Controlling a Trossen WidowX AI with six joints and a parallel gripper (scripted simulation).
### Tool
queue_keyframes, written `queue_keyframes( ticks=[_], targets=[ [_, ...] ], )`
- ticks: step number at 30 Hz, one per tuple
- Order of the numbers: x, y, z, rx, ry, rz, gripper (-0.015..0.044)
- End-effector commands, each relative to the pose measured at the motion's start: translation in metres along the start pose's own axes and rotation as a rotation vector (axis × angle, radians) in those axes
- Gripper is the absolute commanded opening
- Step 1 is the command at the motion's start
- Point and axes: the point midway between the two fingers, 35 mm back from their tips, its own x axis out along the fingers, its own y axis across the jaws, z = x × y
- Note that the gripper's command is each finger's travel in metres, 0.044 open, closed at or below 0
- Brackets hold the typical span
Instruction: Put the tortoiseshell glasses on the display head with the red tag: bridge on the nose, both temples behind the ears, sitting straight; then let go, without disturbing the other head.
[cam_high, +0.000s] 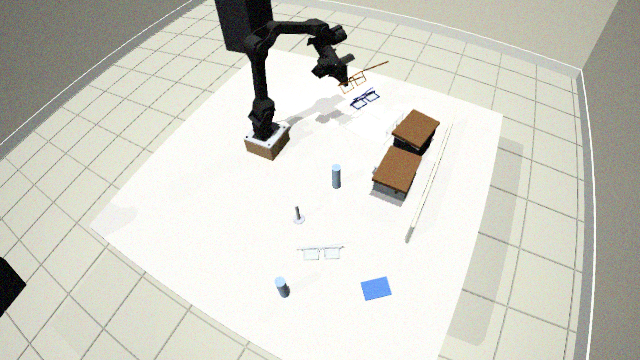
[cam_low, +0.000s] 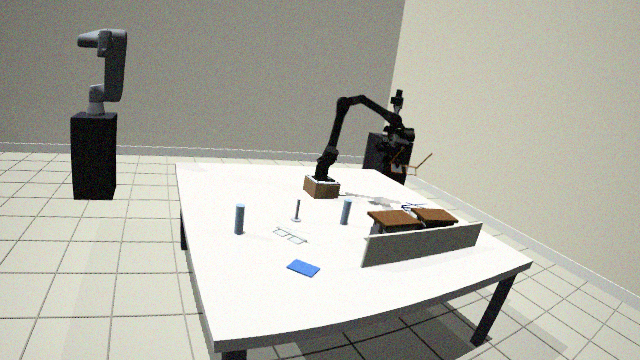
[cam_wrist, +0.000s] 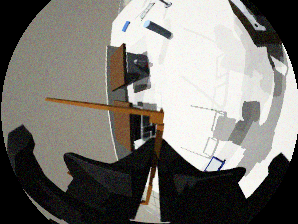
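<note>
My gripper (cam_high: 346, 84) (cam_wrist: 156, 141) is shut on the tortoiseshell glasses (cam_high: 376, 67) (cam_low: 424, 161) (cam_wrist: 100, 105), thin and orange-brown, held high over the table's far side. In the wrist view one temple stretches left from its hinge, and the front runs down between the fingers. The other temple is mostly hidden. Two display heads stand under brown boards (cam_high: 398, 169) (cam_high: 416, 127) and are largely hidden by them. In the wrist view the dark head (cam_wrist: 140, 66) under the upper board shows a small red spot. The second head is too covered to make out.
Dark blue glasses (cam_high: 367, 98) (cam_wrist: 219, 159) lie below the held pair. A low wall (cam_high: 430, 185) (cam_low: 425, 245) runs beside the boards. Two blue cylinders (cam_high: 336, 177) (cam_high: 282, 287), a small post (cam_high: 297, 214), clear glasses (cam_high: 320, 248) and a blue cloth (cam_high: 376, 288) (cam_low: 303, 268) are on the table.
</note>
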Motion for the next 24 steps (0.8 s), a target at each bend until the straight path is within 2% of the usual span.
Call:
queue_keyframes(
  ticks=[1,18,24],
  targets=[
    [0.002,0.001,0.001,0.004,-0.006,-0.003,0.0000],
    [0.002,0.001,0.002,0.003,-0.008,-0.005,0.0000],
    [0.018,0.008,0.013,-0.038,-0.053,-0.053,0.0000]
  ],
)
